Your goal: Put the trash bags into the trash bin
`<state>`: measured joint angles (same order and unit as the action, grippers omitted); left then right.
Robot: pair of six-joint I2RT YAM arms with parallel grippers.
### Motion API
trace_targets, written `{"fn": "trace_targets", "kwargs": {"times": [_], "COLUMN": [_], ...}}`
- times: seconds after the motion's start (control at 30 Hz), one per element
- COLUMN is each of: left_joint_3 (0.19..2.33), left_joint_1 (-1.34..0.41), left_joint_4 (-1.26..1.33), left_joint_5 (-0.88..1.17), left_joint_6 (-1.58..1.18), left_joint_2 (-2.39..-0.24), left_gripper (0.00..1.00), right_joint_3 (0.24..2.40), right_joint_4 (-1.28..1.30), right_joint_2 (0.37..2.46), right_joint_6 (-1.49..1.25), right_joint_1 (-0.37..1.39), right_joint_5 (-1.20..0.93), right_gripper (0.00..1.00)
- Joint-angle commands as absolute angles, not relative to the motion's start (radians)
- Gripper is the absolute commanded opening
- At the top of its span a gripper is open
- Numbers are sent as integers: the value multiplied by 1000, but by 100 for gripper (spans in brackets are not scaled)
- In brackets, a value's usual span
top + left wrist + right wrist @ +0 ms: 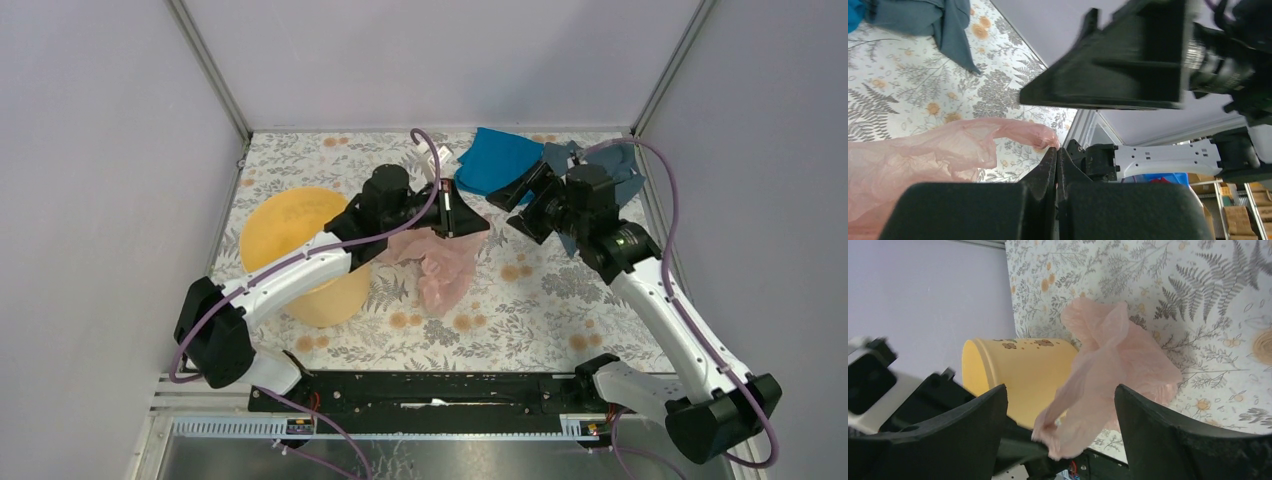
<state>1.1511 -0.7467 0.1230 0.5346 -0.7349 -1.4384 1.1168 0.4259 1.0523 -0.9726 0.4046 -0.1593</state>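
The pale-pink trash bag (440,268) hangs crumpled from my left gripper (472,222) down to the floral table, just right of the yellow-orange trash bin (292,232). In the left wrist view my left gripper (1056,150) is shut on a corner of the bag (948,150). My right gripper (505,200) is open, close to the left gripper's tips and facing them. In the right wrist view the bag (1108,375) hangs in front of my open right gripper (1060,392), with the bin (1018,372) behind it.
A blue cloth (500,160) and a grey-blue cloth (612,165) lie at the back right of the table; the grey-blue one also shows in the left wrist view (943,20). Grey walls enclose the table on three sides. The left arm crosses over the bin.
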Motion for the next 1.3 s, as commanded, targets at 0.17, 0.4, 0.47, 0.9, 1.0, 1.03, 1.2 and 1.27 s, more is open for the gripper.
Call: {"fn": "trace_targets", "kwargs": {"times": [0.17,0.4,0.47,0.9,1.0,1.03,1.2,1.27], "left_joint_3": [1205,1245,1257,1266,1286,1296,1361,1396], "left_joint_1": [-813,-826,-830,-800,-739,-718,-596,-580], "left_joint_4": [164,119,129,-24,-140,-184,-372,-443], "left_joint_5": [525,510,530,542,523,508,409,303], "left_joint_6": [-702,-661,-671,-594,-549,-522,-427,-400], "left_joint_2": [-1484,-1521,-1534,-1421,-1373,-1360,-1372,-1437], "left_gripper": [0,0,0,89,92,93,96,96], "right_joint_3": [999,942,887,853,887,899,928,945], "right_joint_4": [255,286,235,353,453,490,578,620], "right_joint_2": [1101,1042,1016,914,899,891,844,842], "right_joint_6": [-1168,-1236,-1309,-1169,-927,-848,-551,-503], "right_joint_1": [402,403,402,349,324,324,324,323], "right_joint_5": [-275,-276,-283,79,164,194,158,136], "right_gripper": [68,70,68,0,0,0,0,0]}}
